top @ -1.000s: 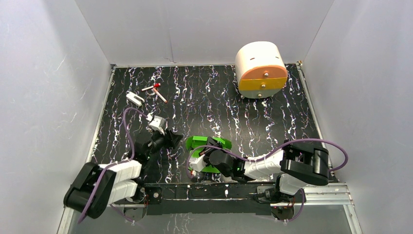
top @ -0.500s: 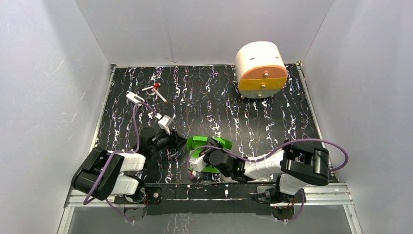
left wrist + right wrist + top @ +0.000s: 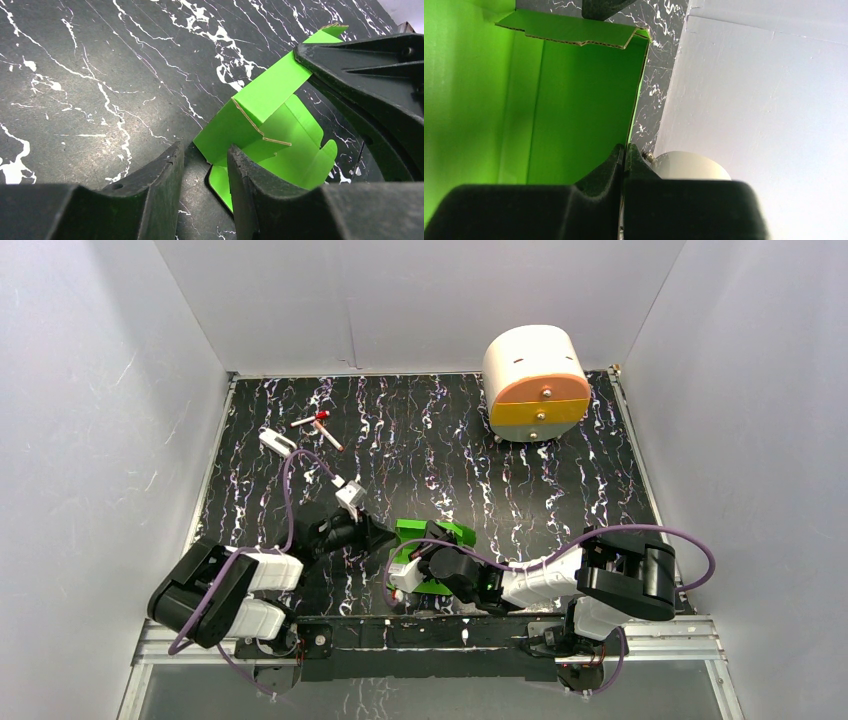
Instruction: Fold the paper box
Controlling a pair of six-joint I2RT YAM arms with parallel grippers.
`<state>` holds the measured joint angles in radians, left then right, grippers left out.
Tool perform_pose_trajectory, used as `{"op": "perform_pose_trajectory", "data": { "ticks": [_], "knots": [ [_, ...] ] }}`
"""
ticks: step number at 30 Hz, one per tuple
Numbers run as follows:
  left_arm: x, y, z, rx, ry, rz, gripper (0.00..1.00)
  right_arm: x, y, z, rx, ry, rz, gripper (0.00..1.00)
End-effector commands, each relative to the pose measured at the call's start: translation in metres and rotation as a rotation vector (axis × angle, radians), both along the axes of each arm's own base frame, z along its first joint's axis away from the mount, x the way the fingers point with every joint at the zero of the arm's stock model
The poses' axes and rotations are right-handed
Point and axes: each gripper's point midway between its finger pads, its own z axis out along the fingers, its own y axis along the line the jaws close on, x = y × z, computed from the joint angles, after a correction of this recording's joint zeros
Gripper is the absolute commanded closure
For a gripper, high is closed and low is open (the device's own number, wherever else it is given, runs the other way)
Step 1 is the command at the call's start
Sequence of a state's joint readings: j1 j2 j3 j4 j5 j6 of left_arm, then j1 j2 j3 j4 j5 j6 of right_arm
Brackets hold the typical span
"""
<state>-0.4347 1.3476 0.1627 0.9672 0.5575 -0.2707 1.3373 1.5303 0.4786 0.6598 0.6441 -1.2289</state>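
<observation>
The paper box (image 3: 450,532) is bright green card, partly folded, lying on the black marbled table near the front middle. My right gripper (image 3: 428,542) is shut on one raised wall of the paper box (image 3: 574,100), the card edge pinched between its fingertips (image 3: 625,148). My left gripper (image 3: 388,537) has come in from the left. Its jaws (image 3: 205,155) stand open with a gap, and the lower corner of the paper box (image 3: 270,100) pokes in just above that gap. The right gripper's black finger (image 3: 370,75) holds the flap's far end.
A cream-and-orange rounded drawer unit (image 3: 535,385) stands at the back right and also shows in the right wrist view (image 3: 689,167). Red-and-white sticks (image 3: 318,425) and a small white object (image 3: 277,443) lie at the back left. Grey walls enclose the table.
My left arm has moved right toward the box, bringing its fingertips up to the green corner, and its jaws have narrowed a little. The right arm has stayed still, but the box's left end flap has been pushed inward.
</observation>
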Motion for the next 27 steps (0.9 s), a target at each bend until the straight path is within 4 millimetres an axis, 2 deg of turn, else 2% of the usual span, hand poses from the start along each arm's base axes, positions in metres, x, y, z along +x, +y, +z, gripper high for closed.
{"op": "perform_pose_trajectory", "data": {
  "ticks": [1, 23, 27],
  "knots": [
    [0.005, -0.013, 0.017, -0.016, -0.087, -0.053, 0.65, -0.009, -0.003, -0.021, -0.084, 0.037, 0.039, 1.0],
    [-0.005, -0.026, 0.018, -0.022, -0.101, -0.15, 0.66, -0.01, -0.003, -0.026, -0.095, 0.048, 0.043, 1.0],
    [-0.01, -0.028, 0.02, -0.025, -0.111, -0.184, 0.63, -0.01, -0.003, -0.026, -0.093, 0.05, 0.044, 1.0]
  ]
}}
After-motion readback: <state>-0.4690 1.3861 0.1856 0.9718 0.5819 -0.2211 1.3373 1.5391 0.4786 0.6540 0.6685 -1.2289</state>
